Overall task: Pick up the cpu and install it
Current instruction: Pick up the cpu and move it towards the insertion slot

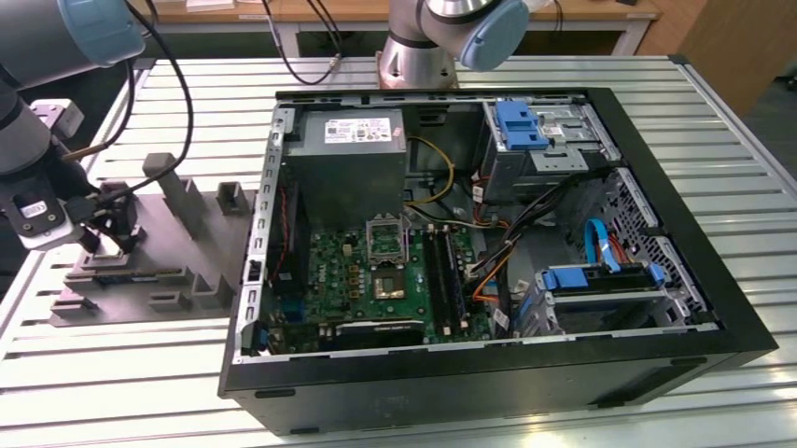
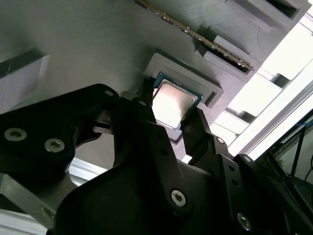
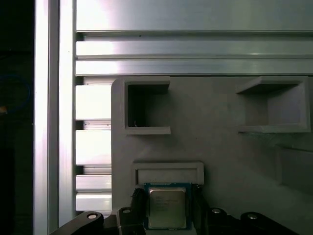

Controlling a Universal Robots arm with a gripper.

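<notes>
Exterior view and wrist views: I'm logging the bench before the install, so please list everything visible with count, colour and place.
cpu: one, silvery-grey top, in a recess of the fixture.
fixture: one, grey, on the table at the exterior view's left.
computer case: one, black, open, beside the fixture toward the exterior view's right.
power supply: one, grey, inside the case.
motherboard: one, green, inside the case next to the power supply.
drive brackets: two, blue, inside the case.
table: one, silver, slatted, under everything.
arm: one, grey with pale blue caps, reaching down over the fixture.
jaws: two, black, closed on opposite edges of the cpu.
</notes>
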